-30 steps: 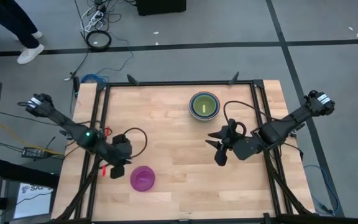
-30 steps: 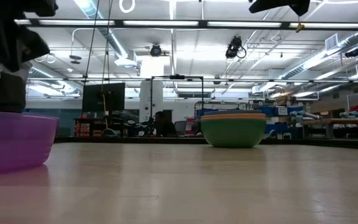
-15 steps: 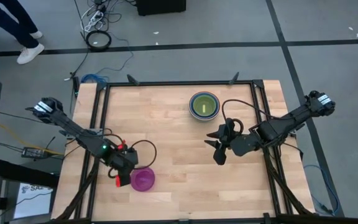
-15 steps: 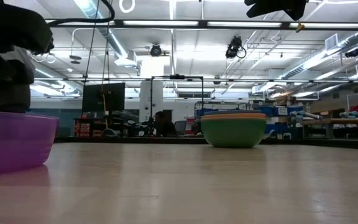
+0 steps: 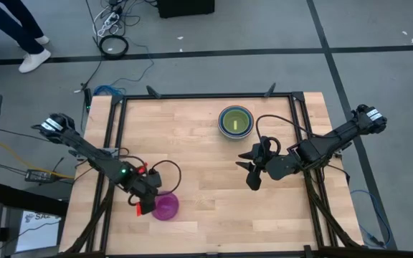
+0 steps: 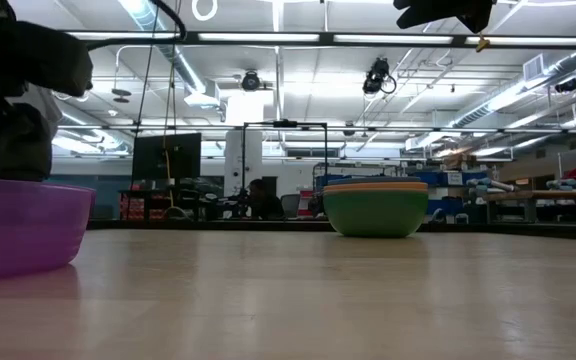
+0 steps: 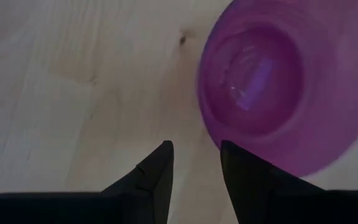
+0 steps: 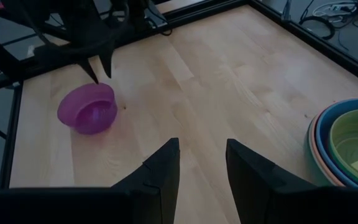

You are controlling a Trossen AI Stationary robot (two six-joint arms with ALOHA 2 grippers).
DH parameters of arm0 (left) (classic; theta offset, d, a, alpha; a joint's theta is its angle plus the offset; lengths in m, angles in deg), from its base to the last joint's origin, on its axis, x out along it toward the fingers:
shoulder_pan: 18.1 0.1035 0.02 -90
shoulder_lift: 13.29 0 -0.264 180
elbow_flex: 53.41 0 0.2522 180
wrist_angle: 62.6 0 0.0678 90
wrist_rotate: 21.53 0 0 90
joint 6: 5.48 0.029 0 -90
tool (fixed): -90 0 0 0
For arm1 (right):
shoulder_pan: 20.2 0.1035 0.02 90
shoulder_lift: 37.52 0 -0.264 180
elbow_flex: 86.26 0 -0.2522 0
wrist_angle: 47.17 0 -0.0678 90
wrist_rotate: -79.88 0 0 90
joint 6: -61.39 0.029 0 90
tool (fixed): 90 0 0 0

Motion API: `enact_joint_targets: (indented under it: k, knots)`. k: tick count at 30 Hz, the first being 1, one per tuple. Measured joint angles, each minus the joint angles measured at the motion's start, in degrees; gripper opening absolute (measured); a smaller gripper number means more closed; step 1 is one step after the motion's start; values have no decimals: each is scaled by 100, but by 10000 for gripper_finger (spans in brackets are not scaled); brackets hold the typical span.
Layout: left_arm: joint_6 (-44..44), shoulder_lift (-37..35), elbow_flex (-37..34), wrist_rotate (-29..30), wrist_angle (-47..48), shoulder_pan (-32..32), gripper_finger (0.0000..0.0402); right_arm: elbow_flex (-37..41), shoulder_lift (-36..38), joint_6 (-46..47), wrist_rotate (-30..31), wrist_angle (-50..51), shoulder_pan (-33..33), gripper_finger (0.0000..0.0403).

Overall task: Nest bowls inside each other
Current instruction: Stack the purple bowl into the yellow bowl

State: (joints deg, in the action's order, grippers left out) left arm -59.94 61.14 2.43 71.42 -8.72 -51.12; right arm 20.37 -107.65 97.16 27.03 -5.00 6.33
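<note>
At the table's front-left, your left gripper (image 5: pixel 146 206) sits beside the purple bowl (image 5: pixel 166 206), fingers parted, one per side of its rim (lined up to grab). Stacked bowls (image 5: pixel 235 122) wait rear-centre. Right gripper (image 5: pixel 252 170) hovers mid-table, released, empty.

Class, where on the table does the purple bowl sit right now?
In the high view, the purple bowl sits near the table's front-left corner, right beside the left gripper, far from the nested stack of bowls at the back.
</note>
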Motion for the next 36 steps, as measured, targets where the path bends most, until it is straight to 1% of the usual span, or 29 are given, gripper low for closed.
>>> enact_joint_targets:
  k: [9, 13, 17, 22, 25, 29, 33, 36]
  knots:
    - [6, 367, 0, -57, -322, 0, 143, 0, -2, 2, 0, 7, -4, 119]
    - [9, 370, 0, -191, -335, 0, 143, 0, -2, 4, 9, 7, -9, 119]
    - [45, 257, 103, -367, -150, 0, 143, 0, -2, 4, 11, 9, -17, 119]
    - [307, 197, 436, -92, -95, 142, 143, 0, -2, 7, 13, 12, -41, 119]
    - [327, 270, 557, -69, -264, 274, 143, 0, -3, 7, 13, 15, -50, 119]
    - [-70, 453, 555, -73, -294, 384, 143, 0, -4, 8, 11, 49, -50, 119]
    - [-208, 611, 551, -219, -341, 376, 143, 0, -4, 59, -63, 112, -50, 119]
    - [-413, 666, 551, -211, -359, 380, 143, 0, -4, 68, -83, 140, -50, 119]
